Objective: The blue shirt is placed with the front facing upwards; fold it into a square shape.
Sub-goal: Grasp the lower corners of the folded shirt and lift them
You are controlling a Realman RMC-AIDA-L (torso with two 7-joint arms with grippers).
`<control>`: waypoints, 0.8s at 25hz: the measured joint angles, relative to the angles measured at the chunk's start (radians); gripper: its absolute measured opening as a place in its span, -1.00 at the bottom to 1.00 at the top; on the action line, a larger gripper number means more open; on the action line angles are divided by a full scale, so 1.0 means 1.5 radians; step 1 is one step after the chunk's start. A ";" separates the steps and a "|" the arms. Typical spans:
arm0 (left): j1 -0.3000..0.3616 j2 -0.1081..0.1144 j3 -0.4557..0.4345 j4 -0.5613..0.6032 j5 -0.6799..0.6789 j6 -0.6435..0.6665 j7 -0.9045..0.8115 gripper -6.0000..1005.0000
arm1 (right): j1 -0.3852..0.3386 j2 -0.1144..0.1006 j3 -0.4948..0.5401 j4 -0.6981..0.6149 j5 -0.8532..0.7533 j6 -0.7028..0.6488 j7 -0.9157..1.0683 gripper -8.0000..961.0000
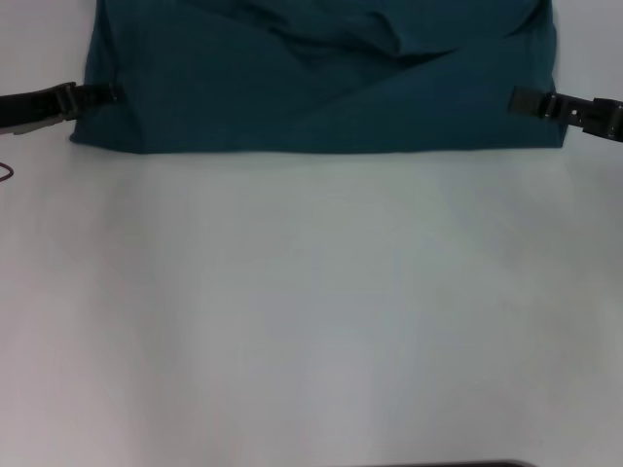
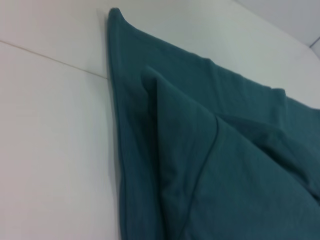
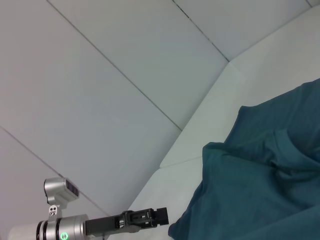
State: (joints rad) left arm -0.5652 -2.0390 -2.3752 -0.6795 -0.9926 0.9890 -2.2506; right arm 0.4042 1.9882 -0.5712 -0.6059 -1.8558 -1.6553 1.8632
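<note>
The blue shirt [image 1: 321, 88] lies across the far part of the white table, plain teal side up, with creases near its middle and a straight near edge. The left wrist view shows its layers stacked at a folded corner [image 2: 200, 165]. My left gripper [image 1: 109, 94] sits low at the shirt's left edge, touching or just beside the cloth. It also shows in the right wrist view, where my left gripper [image 3: 162, 216] is close to the cloth's edge [image 3: 240, 200]. My right gripper [image 1: 516, 99] reaches over the shirt's right edge.
White table surface [image 1: 311, 311] stretches from the shirt's near edge toward me. A thin dark cable [image 1: 6, 172] shows at the left border. Pale wall panels [image 3: 100, 100] rise behind the table.
</note>
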 joint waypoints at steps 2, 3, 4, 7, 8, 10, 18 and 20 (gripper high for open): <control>-0.004 -0.002 0.009 0.001 0.005 -0.014 0.001 0.60 | 0.000 -0.001 0.000 0.000 0.001 0.000 0.001 0.75; -0.006 -0.003 0.018 0.004 0.007 -0.021 0.001 0.60 | 0.000 -0.002 0.000 0.000 0.002 0.000 0.002 0.75; -0.009 -0.003 0.025 0.008 0.008 -0.026 0.001 0.60 | 0.000 -0.002 0.000 0.000 0.003 0.000 0.004 0.75; -0.020 -0.003 0.050 0.027 0.011 -0.045 0.001 0.59 | 0.001 -0.003 0.003 0.000 0.004 0.000 0.006 0.75; -0.022 -0.002 0.052 0.031 0.015 -0.051 0.001 0.59 | 0.001 -0.003 0.006 0.000 0.004 0.000 0.006 0.75; -0.026 -0.004 0.054 0.034 0.027 -0.064 0.000 0.58 | 0.001 -0.004 0.010 0.000 0.004 0.000 0.008 0.75; -0.021 -0.002 0.047 0.028 0.035 -0.076 -0.006 0.56 | -0.005 -0.006 0.026 0.000 0.004 -0.005 0.016 0.75; -0.020 -0.001 0.049 0.030 0.040 -0.074 -0.006 0.56 | -0.006 -0.006 0.027 -0.001 0.004 -0.006 0.016 0.75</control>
State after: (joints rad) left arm -0.5953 -2.0399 -2.3009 -0.6346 -0.9332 0.8782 -2.2592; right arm 0.3959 1.9788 -0.5313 -0.6069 -1.8491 -1.6637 1.8876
